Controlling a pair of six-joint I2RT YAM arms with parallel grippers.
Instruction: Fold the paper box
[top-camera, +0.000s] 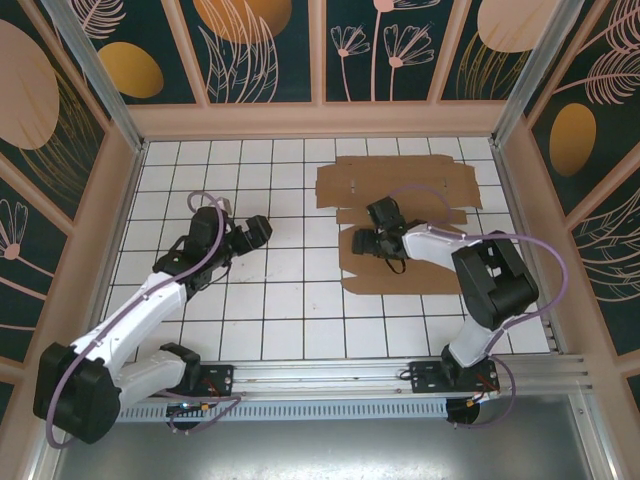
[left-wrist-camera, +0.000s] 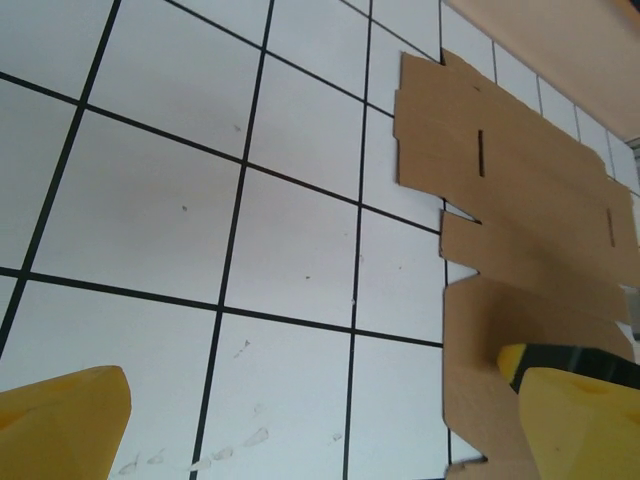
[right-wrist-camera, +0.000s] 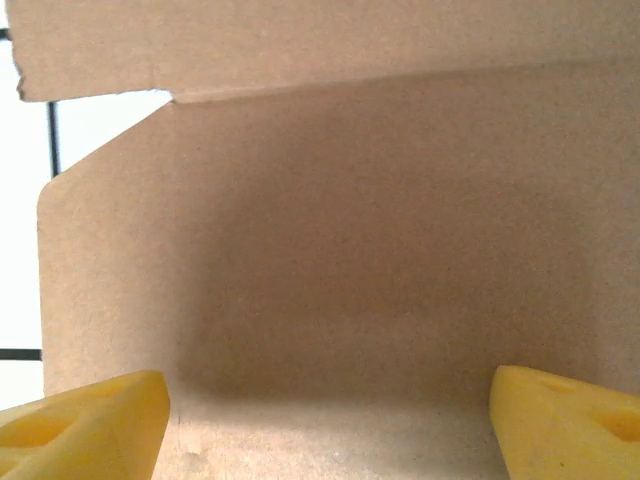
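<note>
The paper box (top-camera: 350, 180) is a flat, unfolded sheet of brown cardboard lying on the tabletop (top-camera: 270, 310) toward the far right corner. Its widest panel runs left to right along the far side, with notched flaps on each side.

The right gripper (top-camera: 362, 243) hangs low over the left middle of the sheet, pointing toward the left edge. In the right wrist view its yellow fingers (right-wrist-camera: 90, 420) stand wide apart, with only flat cardboard (right-wrist-camera: 380, 250) between and beyond them. Nothing is pinched.

The left gripper (top-camera: 258, 230) sits over bare tiles to the left of the sheet, jaws fully spread and empty. The cardboard's left edge (left-wrist-camera: 520, 200) lies off to its right.

By my reckoning the right arm is far better placed to lift the first flap on that left side, and the left arm would have to cross the gap to help.
</note>
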